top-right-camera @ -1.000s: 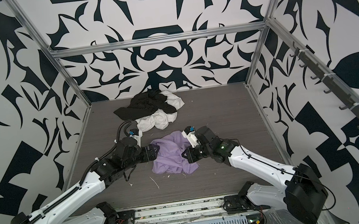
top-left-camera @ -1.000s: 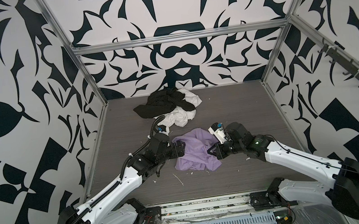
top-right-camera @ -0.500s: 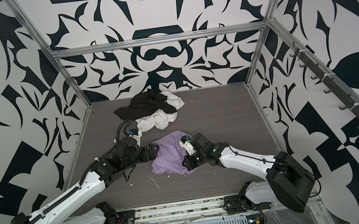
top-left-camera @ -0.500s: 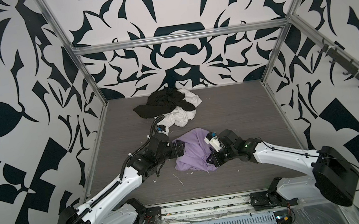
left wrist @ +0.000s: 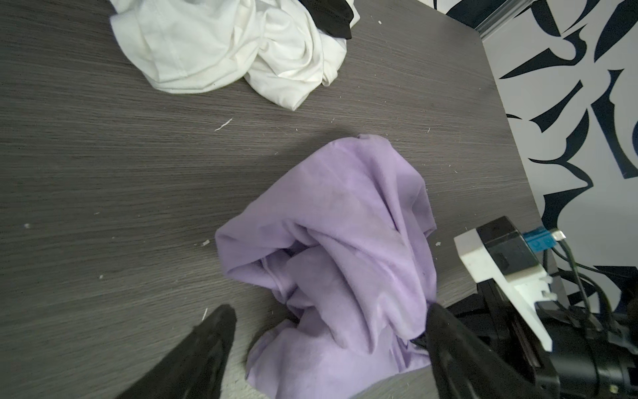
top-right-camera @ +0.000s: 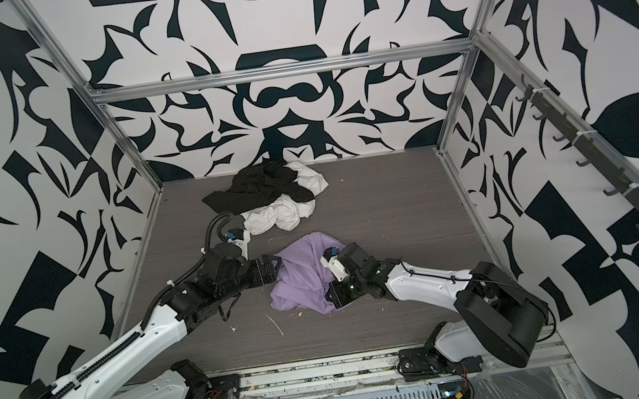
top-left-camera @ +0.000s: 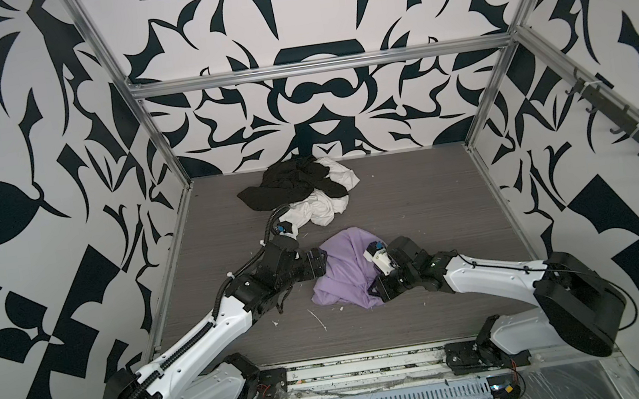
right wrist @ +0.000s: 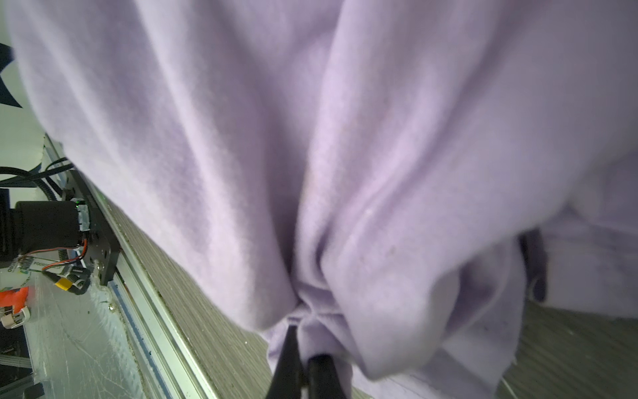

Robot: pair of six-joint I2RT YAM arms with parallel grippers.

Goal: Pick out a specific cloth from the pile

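Where right end effector (right wrist: 304, 347) clamps, cloth (top-left-camera: 344, 265) bunches.

Top view, single moment. Grey wood-grain table (top-right-camera: 396, 220) fills centre frame, inside black-and-white patterned walls; hook rail (top-right-camera: 600, 176) runs down the right side.

Pile (top-right-camera: 271, 198) sits upper centre, near the back wall: black cloth (top-right-camera: 257, 187) draped over white cloth (top-right-camera: 282, 216).

Lavender cloth (top-right-camera: 303, 278) lies crumpled at centre frame, apart from the pile, bare table between them.

Left gripper (top-right-camera: 278, 268) comes in from lower left, jaws apart, at the cloth's left edge; right gripper (top-right-camera: 329, 295) comes in from lower right, jaws closed at the cloth's lower right edge with fabric bunched there.

White scraps (top-right-camera: 275, 326) are scattered on the table below the cloth.
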